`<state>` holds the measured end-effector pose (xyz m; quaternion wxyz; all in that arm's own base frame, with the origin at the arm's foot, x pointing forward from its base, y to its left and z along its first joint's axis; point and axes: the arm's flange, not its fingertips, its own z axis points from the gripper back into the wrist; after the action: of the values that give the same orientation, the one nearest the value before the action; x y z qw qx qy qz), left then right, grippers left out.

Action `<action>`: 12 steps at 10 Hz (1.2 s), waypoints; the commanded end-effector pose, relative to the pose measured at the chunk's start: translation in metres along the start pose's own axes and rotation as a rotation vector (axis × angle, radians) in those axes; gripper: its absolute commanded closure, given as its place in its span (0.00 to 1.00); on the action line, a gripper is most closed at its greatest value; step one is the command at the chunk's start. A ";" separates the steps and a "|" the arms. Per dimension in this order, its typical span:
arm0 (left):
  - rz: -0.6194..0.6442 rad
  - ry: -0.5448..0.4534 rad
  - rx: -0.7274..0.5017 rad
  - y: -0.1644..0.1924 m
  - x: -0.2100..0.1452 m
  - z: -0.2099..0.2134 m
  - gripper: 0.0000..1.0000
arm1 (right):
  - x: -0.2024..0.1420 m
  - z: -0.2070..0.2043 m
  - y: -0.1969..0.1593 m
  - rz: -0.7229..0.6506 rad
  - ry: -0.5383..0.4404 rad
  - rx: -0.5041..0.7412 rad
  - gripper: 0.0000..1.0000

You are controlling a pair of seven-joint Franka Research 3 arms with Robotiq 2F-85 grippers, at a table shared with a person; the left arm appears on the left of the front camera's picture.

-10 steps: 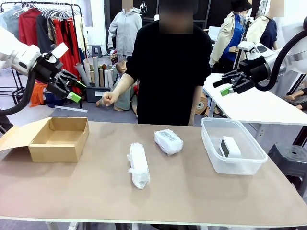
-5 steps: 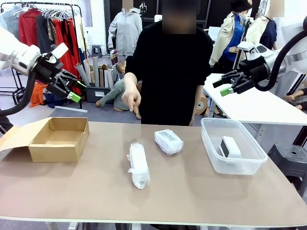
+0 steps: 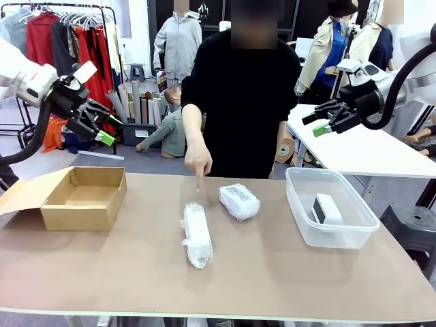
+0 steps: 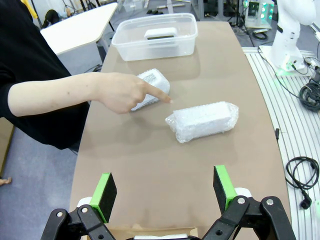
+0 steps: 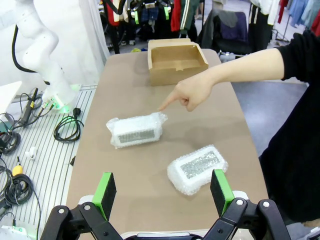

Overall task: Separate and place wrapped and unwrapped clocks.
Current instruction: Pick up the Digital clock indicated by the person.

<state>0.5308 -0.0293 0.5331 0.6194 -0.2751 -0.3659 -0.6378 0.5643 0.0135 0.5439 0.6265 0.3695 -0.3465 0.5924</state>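
Note:
Two wrapped clocks lie mid-table: a long bundle (image 3: 196,235) (image 4: 202,121) (image 5: 136,130) and a squat one (image 3: 239,201) (image 5: 197,167), its film partly behind the person's hand in the left wrist view (image 4: 155,80). The unwrapped clock, a white block (image 3: 327,208) (image 4: 160,33), sits inside a clear plastic tub (image 3: 300,211) (image 4: 125,47). The person's hand (image 3: 199,167) (image 4: 122,92) (image 5: 187,95) points a finger down just beyond the long bundle. My left gripper (image 3: 110,129) (image 4: 165,187) hangs open, high over the table's left. My right gripper (image 3: 315,122) (image 5: 162,192) hangs open, high at the right.
An open cardboard box (image 3: 85,197) (image 5: 177,60) stands at the table's left, flap folded out. The person stands at the far edge, forearm reaching over the middle. A white table (image 3: 368,150) is behind on the right.
The person's hand has dropped from waist height and now points a finger at the table by the long bundle. Both arms have stayed still.

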 end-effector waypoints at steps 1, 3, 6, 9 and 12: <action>-0.001 0.001 0.002 -0.002 0.001 0.000 0.00 | 0.000 0.001 0.000 0.001 0.003 -0.003 0.00; -0.001 0.001 0.002 -0.002 0.001 0.000 0.00 | 0.000 0.001 0.000 0.001 0.003 -0.003 0.00; -0.001 0.001 0.002 -0.002 0.001 0.000 0.00 | 0.000 0.001 0.000 0.001 0.003 -0.003 0.00; -0.001 0.001 0.002 -0.002 0.001 0.000 0.00 | 0.000 0.001 0.000 0.001 0.003 -0.003 0.00; 0.000 0.000 0.000 0.000 0.000 0.000 0.00 | 0.000 0.001 0.000 0.001 0.003 -0.003 0.00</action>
<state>0.5308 -0.0293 0.5330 0.6194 -0.2751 -0.3659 -0.6378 0.5643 0.0135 0.5439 0.6265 0.3695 -0.3465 0.5924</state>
